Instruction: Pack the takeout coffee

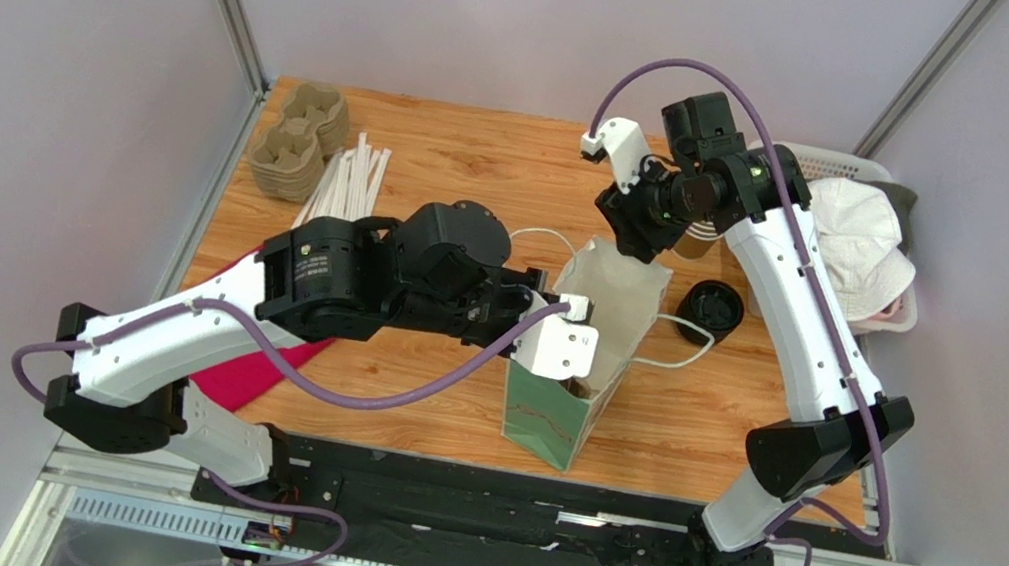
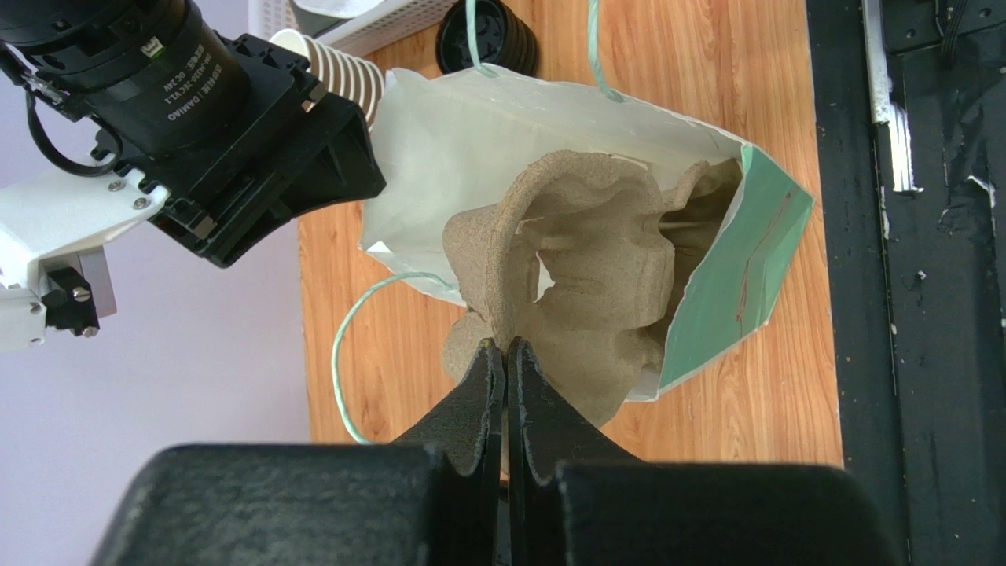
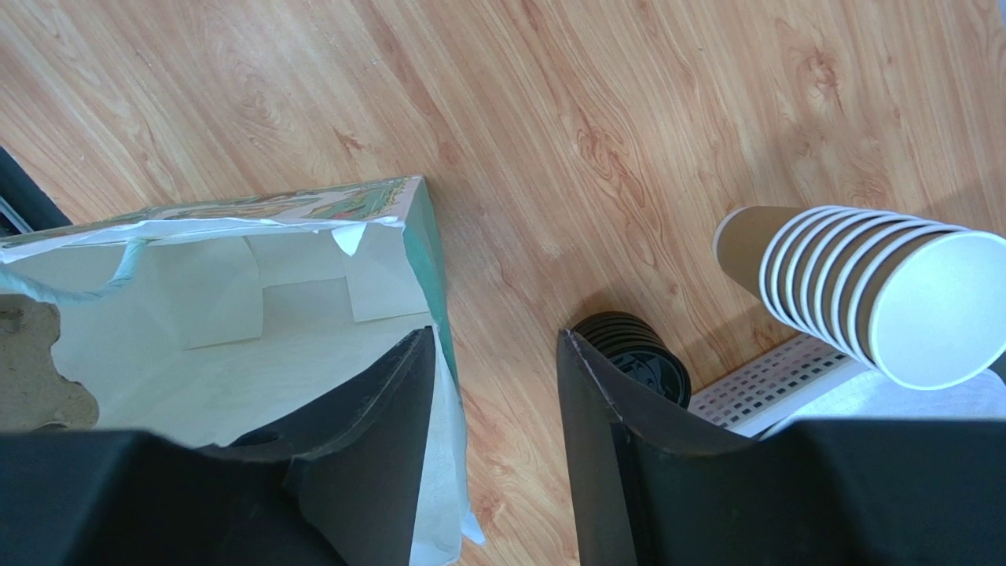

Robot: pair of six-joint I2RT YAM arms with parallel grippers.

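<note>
The takeout coffee is out of view in all frames. A white and green paper bag (image 1: pixel 550 420) (image 2: pixel 762 254) (image 3: pixel 423 230) stands open at the table's middle. A grey pulp cup carrier (image 2: pixel 590 271) (image 3: pixel 33 366) sits partly inside its mouth. My left gripper (image 2: pixel 505 344) (image 1: pixel 582 350) is shut on the carrier's rim. My right gripper (image 3: pixel 497 336) (image 1: pixel 635 237) hovers open over the bag's far edge, one finger above the bag's inside, the other above bare wood, with the bag's edge between them.
A stack of lidless brown cups (image 3: pixel 850 271) (image 1: pixel 696 238) lies by a white basket (image 1: pixel 863 170) holding a white cloth (image 1: pixel 853 232). Black lids (image 3: pixel 638 354) (image 1: pixel 712 310) sit beside the bag. Spare carriers (image 1: pixel 298 137) and white sticks (image 1: pixel 352 183) are far left; a pink cloth (image 1: pixel 250 377) lies under the left arm.
</note>
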